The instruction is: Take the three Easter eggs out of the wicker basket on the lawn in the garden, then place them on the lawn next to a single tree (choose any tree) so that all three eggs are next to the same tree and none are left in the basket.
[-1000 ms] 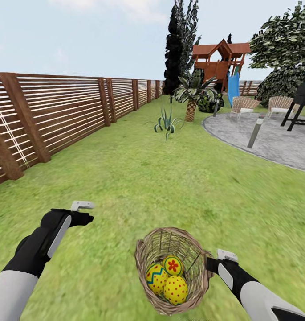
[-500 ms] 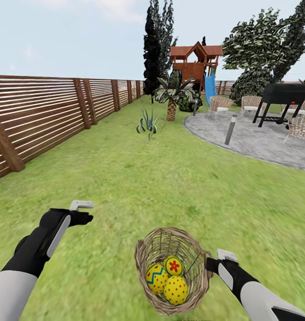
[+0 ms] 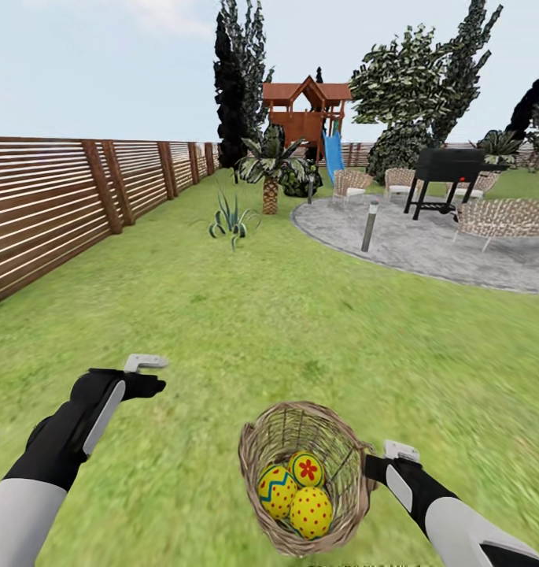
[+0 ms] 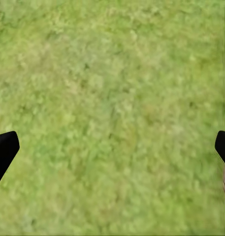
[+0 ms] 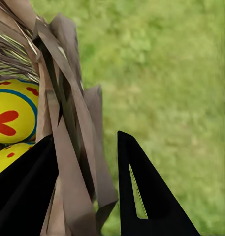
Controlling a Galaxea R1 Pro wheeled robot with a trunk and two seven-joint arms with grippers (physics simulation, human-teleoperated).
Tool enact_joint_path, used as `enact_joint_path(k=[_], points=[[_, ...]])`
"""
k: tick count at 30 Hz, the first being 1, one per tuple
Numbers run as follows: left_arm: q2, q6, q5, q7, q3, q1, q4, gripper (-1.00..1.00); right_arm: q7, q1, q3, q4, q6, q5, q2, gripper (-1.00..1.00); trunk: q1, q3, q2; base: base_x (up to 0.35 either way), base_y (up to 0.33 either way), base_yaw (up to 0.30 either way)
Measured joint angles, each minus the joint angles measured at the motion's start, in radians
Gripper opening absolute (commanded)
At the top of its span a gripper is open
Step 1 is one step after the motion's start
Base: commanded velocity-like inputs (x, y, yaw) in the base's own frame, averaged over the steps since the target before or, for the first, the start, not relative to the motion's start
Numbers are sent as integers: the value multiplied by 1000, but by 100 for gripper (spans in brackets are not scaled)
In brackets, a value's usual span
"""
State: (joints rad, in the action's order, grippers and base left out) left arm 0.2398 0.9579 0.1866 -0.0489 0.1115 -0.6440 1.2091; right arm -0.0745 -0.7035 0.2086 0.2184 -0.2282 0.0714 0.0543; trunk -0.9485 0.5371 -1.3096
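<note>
The brown wicker basket hangs above the lawn, tilted toward me. My right gripper is shut on its rim. Inside lie three yellow eggs: one with a blue zigzag, one with a red flower, one with red dots. The right wrist view shows the woven rim pinched between the black fingers, with the flower egg behind it. My left gripper is held out over bare grass, open and holding nothing. A tree with dark speckled leaves stands far back; its trunk is hidden.
A slatted wooden fence runs along the left. A grey patio with a black grill, wicker chairs and a bollard light lies to the right. A spiky plant, a palm and a playhouse stand ahead.
The whole view has swung to the right, so the fence, palm and patio slid leftward in the picture. Both arms and the basket keep their places in the picture.
</note>
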Motion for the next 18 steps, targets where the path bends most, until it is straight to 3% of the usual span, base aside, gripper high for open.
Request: enact_joint_path(k=[18], points=[[0,8,0,0,-2,0,3,100,1,0,1,0,0,-1,5,-100,61,-55,112,0,0,-273]])
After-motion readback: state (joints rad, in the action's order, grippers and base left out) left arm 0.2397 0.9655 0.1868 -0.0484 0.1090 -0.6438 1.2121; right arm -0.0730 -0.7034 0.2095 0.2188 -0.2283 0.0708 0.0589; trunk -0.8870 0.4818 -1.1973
